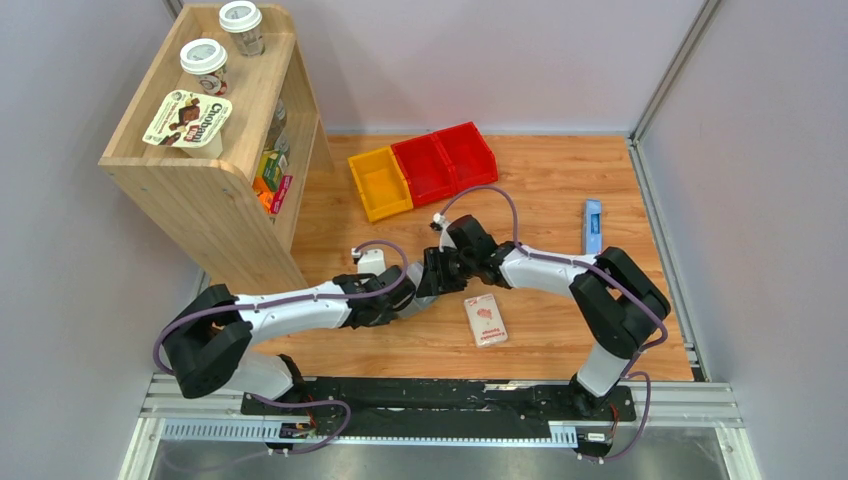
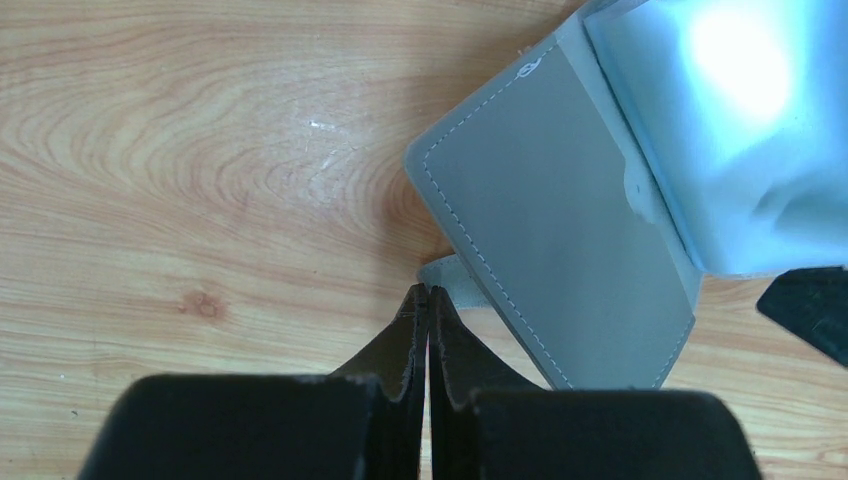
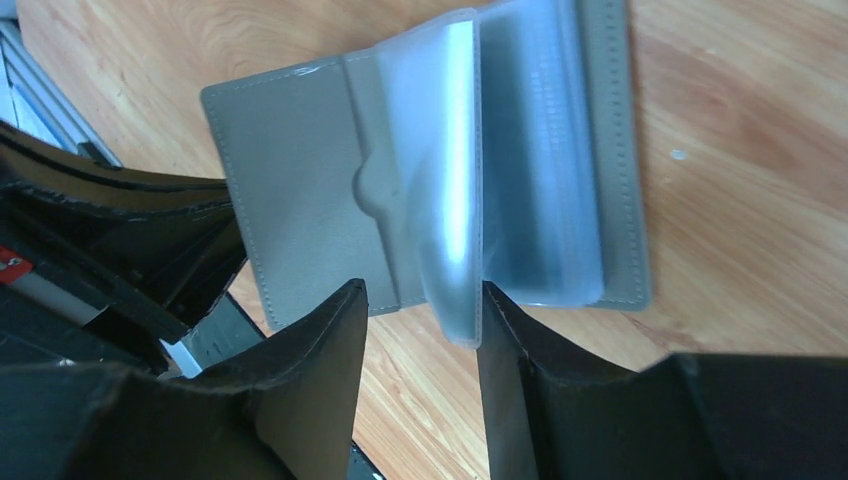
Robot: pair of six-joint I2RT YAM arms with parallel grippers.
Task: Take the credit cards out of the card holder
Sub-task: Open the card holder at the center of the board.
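My left fingers (image 2: 428,305) are clenched, and their tips seem to nip the small grey tab (image 2: 447,272) of the card holder (image 2: 560,250). The holder lies open on the bench (image 2: 200,150) between my two arms. My right fingers (image 3: 420,300) are parted and hold nothing yet. One clear sleeve (image 3: 458,190) stands up between them, close to the finger at 3 o'clock, with the grey cover at 10 o'clock and the other sleeves at 1 o'clock. I judge the step is to pin the holder down and catch a sleeve, so that a card can come out. The credit cards I cannot make out through the cloudy plastic; I believe they are inside. The next move calls for a gentle pinch on this thin leaf without lifting the whole holder. In the top view a white-and-pink packet (image 1: 486,320) lies at 4 o'clock from the holder, maybe in the way when I put cards down. Farther are a blue object (image 1: 592,226) at 2 o'clock, a yellow bin (image 1: 380,183) and red bins (image 1: 445,160) at 12 o'clock, and a shelf (image 1: 200,170) at 10 o'clock; these do not hinder.
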